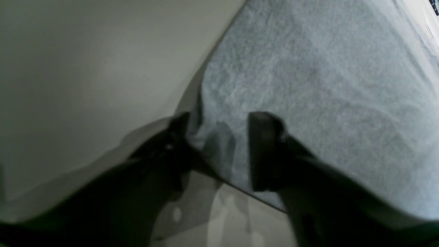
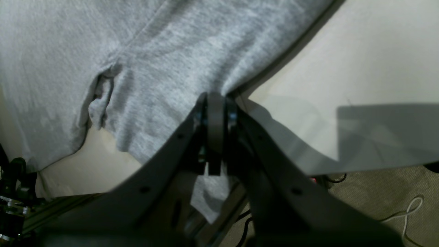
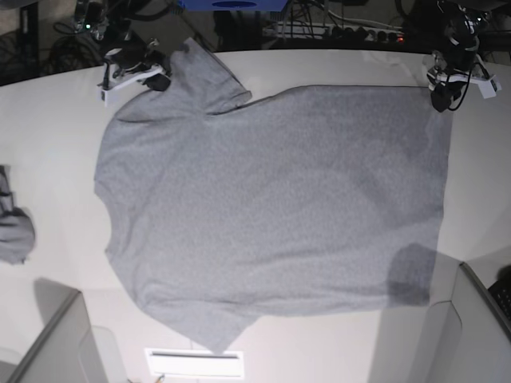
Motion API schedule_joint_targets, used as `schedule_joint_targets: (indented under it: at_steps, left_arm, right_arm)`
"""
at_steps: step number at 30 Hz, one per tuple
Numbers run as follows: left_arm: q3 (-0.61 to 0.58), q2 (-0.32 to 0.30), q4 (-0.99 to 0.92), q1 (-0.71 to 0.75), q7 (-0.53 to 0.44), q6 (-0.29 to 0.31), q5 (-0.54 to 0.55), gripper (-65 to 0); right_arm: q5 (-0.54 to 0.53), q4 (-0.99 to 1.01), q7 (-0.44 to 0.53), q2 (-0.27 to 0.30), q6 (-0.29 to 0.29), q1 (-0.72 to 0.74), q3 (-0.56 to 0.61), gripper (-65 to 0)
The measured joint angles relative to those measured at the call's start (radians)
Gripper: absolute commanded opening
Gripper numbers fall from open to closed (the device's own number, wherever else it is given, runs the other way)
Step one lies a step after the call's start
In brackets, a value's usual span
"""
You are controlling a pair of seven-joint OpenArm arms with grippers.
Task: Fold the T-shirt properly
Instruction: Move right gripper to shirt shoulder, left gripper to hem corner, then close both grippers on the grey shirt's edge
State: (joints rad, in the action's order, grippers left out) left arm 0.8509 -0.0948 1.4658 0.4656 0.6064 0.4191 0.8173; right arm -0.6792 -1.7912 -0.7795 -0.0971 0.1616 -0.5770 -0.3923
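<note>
Both tools at the T-shirt's far edge, one gripping, one closing

Left wrist: left tool (image 1: 219,151) part-open astride the T-shirt (image 1: 325,85) hem corner, seat cloth deep before lifting; right wrist: right tool (image 2: 215,132) clamped on shoulder cloth; base: shirt flat on bench (image 3: 64,112), lift evenly.

The T-shirt (image 3: 271,215) lies spread flat across the middle of the desk (image 3: 56,144), sleeves toward the base view's left. A small cloth lump (image 3: 14,227) sits apart at the desk's left edge.
</note>
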Motion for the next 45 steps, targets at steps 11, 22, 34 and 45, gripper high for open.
schedule_joint_targets:
  at_steps: [11, 22, 34, 45]
  left_arm:
    - [-0.004, 0.001, 0.044, 0.018, 0.038, -0.011, -0.028, -65.0]
    - [-0.001, 0.004, 0.15, 0.087, 0.038, -0.01, -0.052, -65.0]
    - [-0.006, 0.033, 0.334, 0.106, 0.042, -0.008, -0.205, -65.0]
    - [-0.006, 0.03, 0.391, 0.066, 0.045, -0.011, -0.206, -65.0]
  right_arm:
    - [0.013, -0.025, -0.026, -0.008, -0.008, -0.001, -0.027, -65.0]
    - [0.03, -0.102, -0.056, -0.008, -0.022, -0.047, -0.073, -65.0]
    - [0.03, -0.185, -0.13, -0.008, -0.022, -0.038, -0.071, -65.0]
    - [0.032, -0.204, -0.177, -0.005, -0.021, 0.055, -0.068, -65.0]
